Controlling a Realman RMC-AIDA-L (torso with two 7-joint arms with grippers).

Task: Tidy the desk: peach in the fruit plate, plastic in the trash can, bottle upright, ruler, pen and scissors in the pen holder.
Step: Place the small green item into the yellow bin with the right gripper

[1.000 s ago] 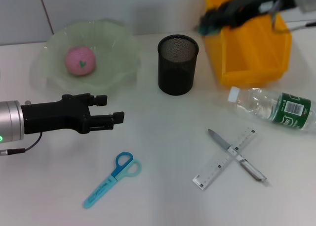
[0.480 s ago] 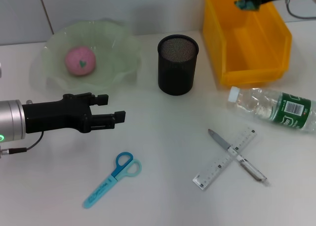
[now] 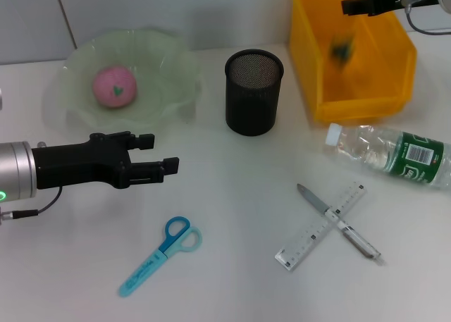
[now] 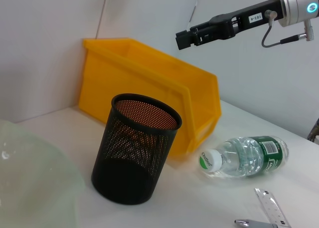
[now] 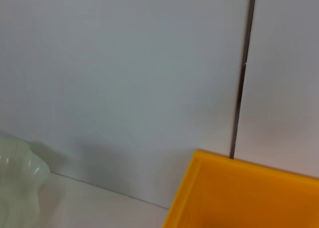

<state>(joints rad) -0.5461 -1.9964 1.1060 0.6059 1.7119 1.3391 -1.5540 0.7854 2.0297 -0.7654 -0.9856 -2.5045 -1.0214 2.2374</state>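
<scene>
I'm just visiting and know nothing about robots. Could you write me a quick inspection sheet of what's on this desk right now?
Surface: white desk, flat.
Job's things: peach in the fruit plate; plastic blurred inside the trash can; pen holder upright; bottle lying on its side; pen crossed over the ruler; scissors flat on the desk.
Clutter: nothing seen.
Grippers: left gripper open, low over the desk near the fruit plate; right gripper open above the trash can.
Cables: thin cable under the left arm, another by the right arm.
Surroundings: pale wall panels behind.
</scene>
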